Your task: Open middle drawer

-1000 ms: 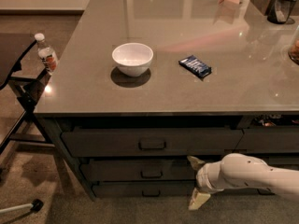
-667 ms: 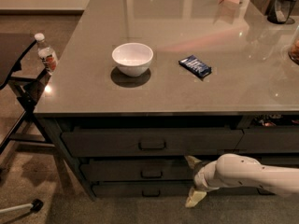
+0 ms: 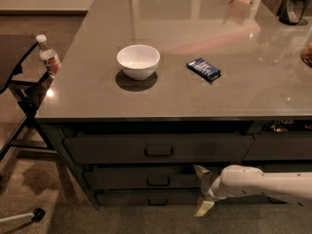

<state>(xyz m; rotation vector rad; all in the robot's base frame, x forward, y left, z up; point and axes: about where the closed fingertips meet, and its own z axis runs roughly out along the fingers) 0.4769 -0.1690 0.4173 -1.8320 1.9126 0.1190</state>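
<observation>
Low at the right of my view, the claw (image 3: pixel 201 189) hangs in front of the drawer stack under the counter, at the end of the white forearm (image 3: pixel 258 183) that reaches in from the right edge. Its two fingers (image 3: pixel 200 170) are spread wide, one above the other, and I see nothing between them: it is empty-handed. The upper finger tip sits at about the top edge of the middle drawer (image 3: pixel 122 178). The lower tip drops below the thin bottom drawer (image 3: pixel 126 199), in front of the floor.

The middle drawer is the second front down, beneath the taller top drawer (image 3: pixel 107 149). I see none of its inside, so it looks pushed in. Its small loop handle (image 3: pixel 158 181) is at the centre of the front, just to the left of the claw and roughly level with the gap between the fingers. The claw is near the handle but clearly apart from it, and it has no grip on it. I cannot tell whether the upper tip touches the drawer front behind it.

On the grey countertop (image 3: pixel 234 96) stand a white bowl (image 3: pixel 138 61) and, to its right, a small blue packet (image 3: pixel 204 68). A water bottle (image 3: pixel 49 57) stands off the counter's left edge.
</observation>
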